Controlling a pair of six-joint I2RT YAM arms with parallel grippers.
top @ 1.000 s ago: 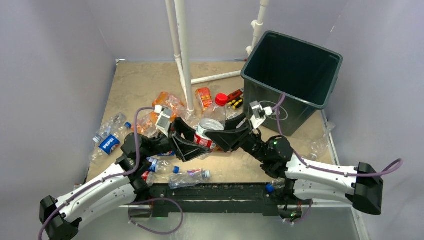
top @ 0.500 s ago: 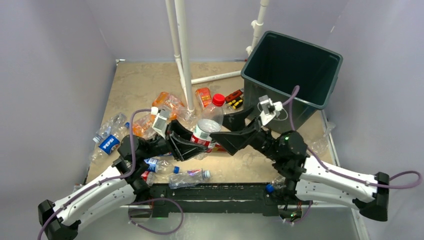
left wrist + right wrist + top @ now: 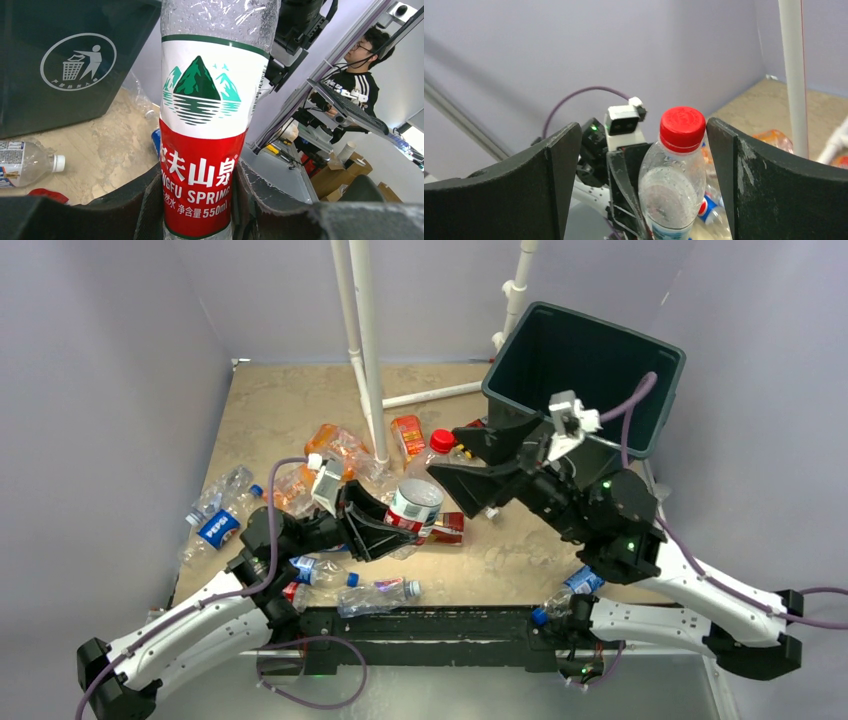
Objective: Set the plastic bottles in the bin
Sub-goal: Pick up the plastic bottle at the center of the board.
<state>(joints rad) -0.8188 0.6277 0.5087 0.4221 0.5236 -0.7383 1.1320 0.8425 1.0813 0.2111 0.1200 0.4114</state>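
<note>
Here, from left to right: shows a Pepsi bottle (image 3: 215,526) and other crushed plastic bottles (image 3: 335,445) lying loose on the table (image 3: 270,400), well apart from the bin. Shows next the left gripper (image 3: 393,522) clamped on the labelled lower body of a red-labelled bottle (image 3: 415,506), held roughly upright above the table with its red cap (image 3: 682,127) on top. Places that cap between the widely parted fingers of the right gripper (image 3: 644,150), apparently touching neither pad, so grips nothing on that side. Ends at the right with the bin (image 3: 600,355), just behind the right gripper and well apart from the held bottle. Suggests a handover between the arms, not yet completed. Risks a drop back onto the table through any loosening of the left clamp ahead of a firm closure on the right. Risks a slip as well from a closure on the narrow cap and neck alone, or a sideways kick of the bottle from contact by one finger first. Risks, further on, a knock of the long bottle against the near rim of the bin during the swing across, given too low a carry.
</note>
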